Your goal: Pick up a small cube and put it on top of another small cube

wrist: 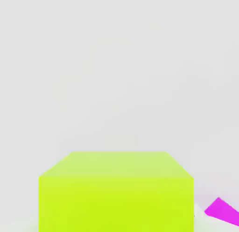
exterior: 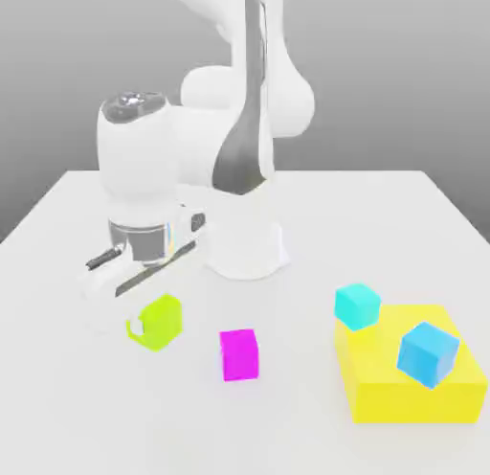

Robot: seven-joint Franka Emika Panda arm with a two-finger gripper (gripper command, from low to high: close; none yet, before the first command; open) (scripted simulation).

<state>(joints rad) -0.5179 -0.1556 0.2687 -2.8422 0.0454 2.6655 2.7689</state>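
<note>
The small lime cube [exterior: 160, 321] is held up off the table, left of centre, and my gripper [exterior: 150, 325] reaches down from the white hand and is shut on it. A white fingertip [exterior: 135, 326] presses its side on the exterior view's left. The hand view has the lime cube [wrist: 116, 193] very close, with a corner of the magenta cube [wrist: 224, 211] beside it. The small magenta cube [exterior: 238, 354] rests on the table a short way toward the exterior view's right of the lime one, apart from it.
A large flat yellow block [exterior: 412, 385] lies at the exterior view's right, with a blue cube [exterior: 428, 352] on top of it and a cyan cube [exterior: 357, 305] at its far corner. The arm's white base [exterior: 246, 245] stands behind the cubes.
</note>
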